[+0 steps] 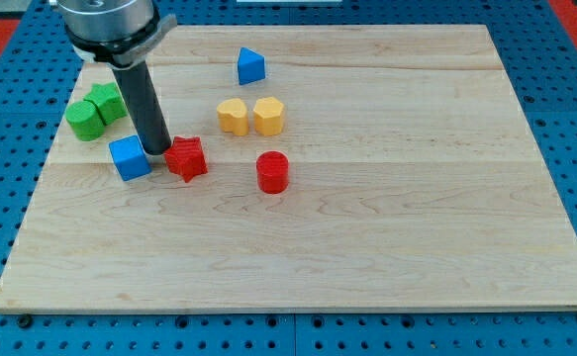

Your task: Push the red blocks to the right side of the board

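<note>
A red star-shaped block [186, 158] lies left of the board's middle. A red cylinder [272, 171] stands a little to its right, nearer the centre. My tip [157, 151] rests on the board in the narrow gap between a blue cube [130, 158] on its left and the red star block on its right, touching or nearly touching both. The dark rod rises from there to the view's top left.
Two green blocks [95, 110] sit near the board's left edge. Two yellow blocks [250, 116] lie side by side above the red cylinder. A blue triangular block [251, 66] sits near the top edge. The wooden board [417, 218] lies on a blue pegboard surface.
</note>
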Robot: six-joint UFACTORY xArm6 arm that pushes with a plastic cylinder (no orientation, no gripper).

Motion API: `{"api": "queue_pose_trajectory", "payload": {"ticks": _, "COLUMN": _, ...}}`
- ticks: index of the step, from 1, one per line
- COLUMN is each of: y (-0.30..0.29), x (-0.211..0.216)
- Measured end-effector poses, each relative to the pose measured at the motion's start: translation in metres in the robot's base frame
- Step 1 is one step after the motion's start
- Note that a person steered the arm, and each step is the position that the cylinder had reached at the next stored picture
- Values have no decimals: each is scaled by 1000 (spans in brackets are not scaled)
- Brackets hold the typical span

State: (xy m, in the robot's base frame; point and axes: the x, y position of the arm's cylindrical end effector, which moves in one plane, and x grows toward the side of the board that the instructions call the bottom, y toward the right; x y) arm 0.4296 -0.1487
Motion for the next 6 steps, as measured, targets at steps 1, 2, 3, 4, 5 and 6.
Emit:
{"api": "queue_pose_trajectory", "payload": {"ticks": 1, "y": 40, "x": 9}}
{"api": "queue_pose_trajectory", "payload": {"ticks": 2, "y": 79, "x": 14}}
{"api": "queue_pose_trajectory", "payload": {"ticks": 3, "y": 79, "x": 14}}
{"api": "queue_pose_trajectory", "payload": {"ticks": 4, "y": 64, "x": 16}}
{"api": "queue_pose_trajectory", "payload": {"ticks": 5, "y": 79, "x": 31}}
{"api": "queue_pose_trajectory", "payload": {"ticks": 6, "y": 181, "x": 29}}
